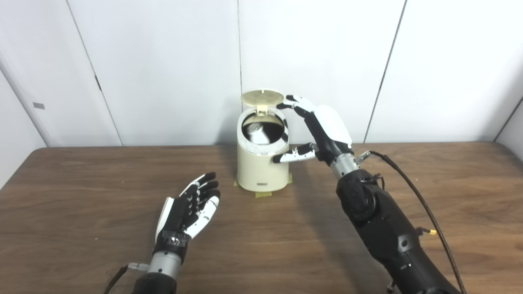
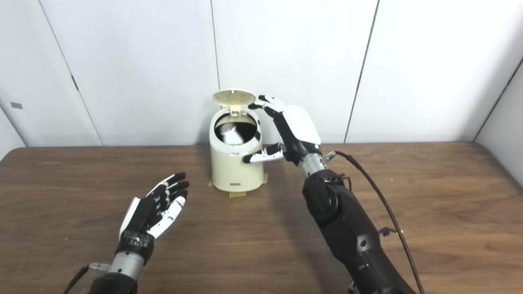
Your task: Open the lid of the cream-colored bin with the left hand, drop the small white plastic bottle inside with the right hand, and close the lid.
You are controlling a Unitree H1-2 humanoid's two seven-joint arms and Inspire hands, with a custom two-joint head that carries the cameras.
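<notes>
A lab-like test room: bare white wall panels behind a plain wooden counter, cabled robot arm.

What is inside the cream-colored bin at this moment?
Through the open top of the cream-colored bin, with its lid raised, the small white plastic bottle lies tilted inside. The bin's wall hides the bottle's lower part and the bottom.

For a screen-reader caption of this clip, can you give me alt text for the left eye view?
A cream-colored bin stands on a wooden table with its lid flipped up and a small white bottle visible inside. The right robot hand is open beside the rim, fingertips near the lid. The left robot hand hovers open, palm inward, nearer the camera.
</notes>
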